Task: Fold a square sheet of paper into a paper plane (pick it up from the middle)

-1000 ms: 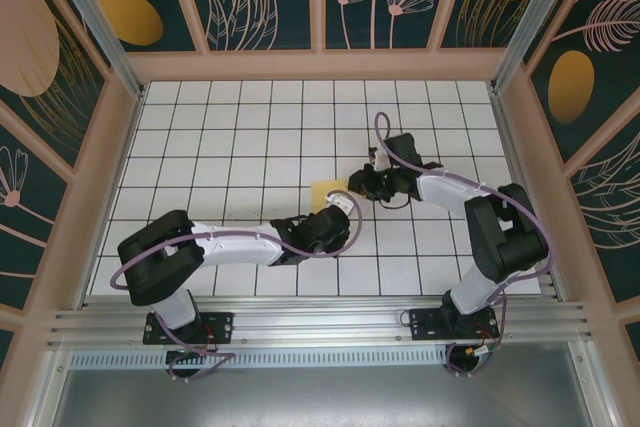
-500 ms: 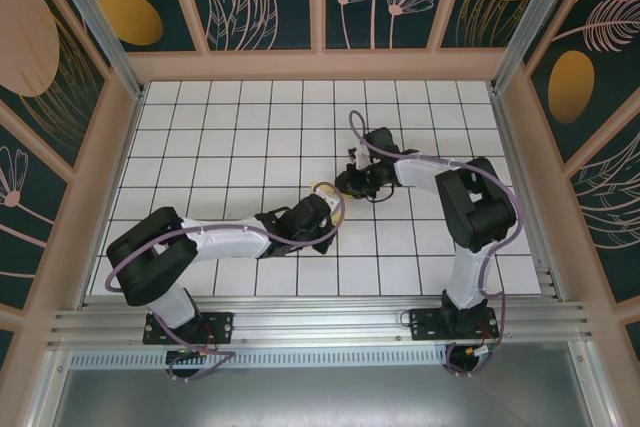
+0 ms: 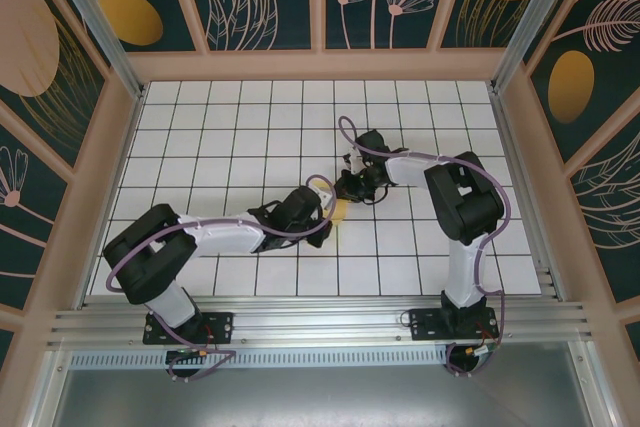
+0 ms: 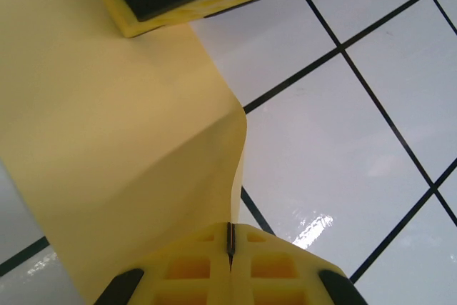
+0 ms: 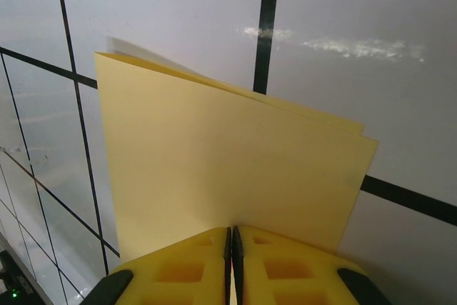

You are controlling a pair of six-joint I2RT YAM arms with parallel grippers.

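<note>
Paper [image 3: 340, 210] doubled once, plane far from made

On the tabletop [image 3: 200, 127] the paper sits near the middle, a little toward the near edge, and appears lifted only at the edge in the left fingers. The right wrist view shows two layers along one edge, so I judge one early fold is in. The nose, wings and centre crease are all left to do. The left fingers [image 4: 200, 251] are pinched tight on one edge and the right fingers [image 5: 193, 255] on another. From above the arms cover most of the sheet. How sharp the crease is cannot be told.

One yellow paper sheet [image 5: 228, 162], two arms [image 3: 228, 235]
</note>
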